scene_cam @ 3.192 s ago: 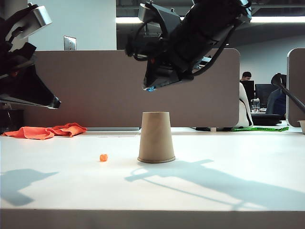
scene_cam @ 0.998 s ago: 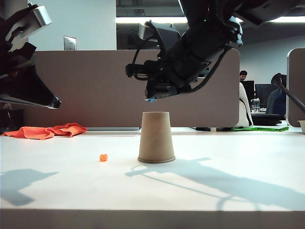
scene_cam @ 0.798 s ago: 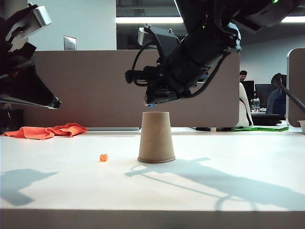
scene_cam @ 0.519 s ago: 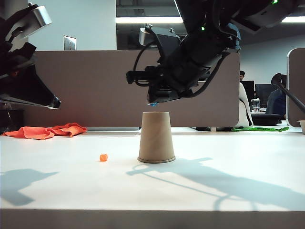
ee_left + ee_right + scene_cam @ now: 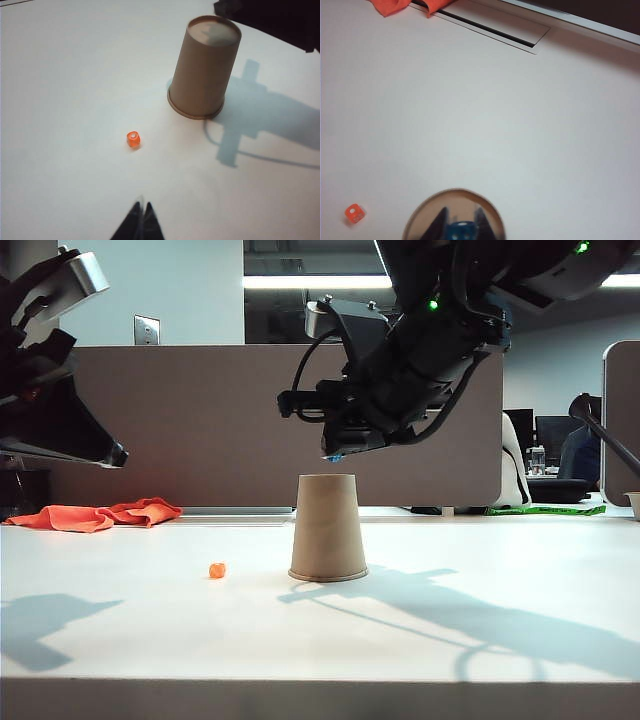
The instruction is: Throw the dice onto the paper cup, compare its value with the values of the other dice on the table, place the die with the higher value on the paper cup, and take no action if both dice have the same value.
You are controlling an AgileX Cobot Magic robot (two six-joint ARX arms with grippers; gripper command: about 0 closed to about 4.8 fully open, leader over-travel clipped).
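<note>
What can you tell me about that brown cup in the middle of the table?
The paper cup is plain tan-brown and looks like smooth paper, tapered. It stands upside down, wide rim flat on the white table, its closed base facing up. Nothing else touches it. The right gripper hangs just above it, holding a blue die; an orange die lies apart, nearby.

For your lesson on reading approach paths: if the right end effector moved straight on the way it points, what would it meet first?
Probably the table top beyond the paper cup. The right end effector, shut on the blue die, points mostly sideways and slightly down, over the cup; exact depth alignment is uncertain.
</note>
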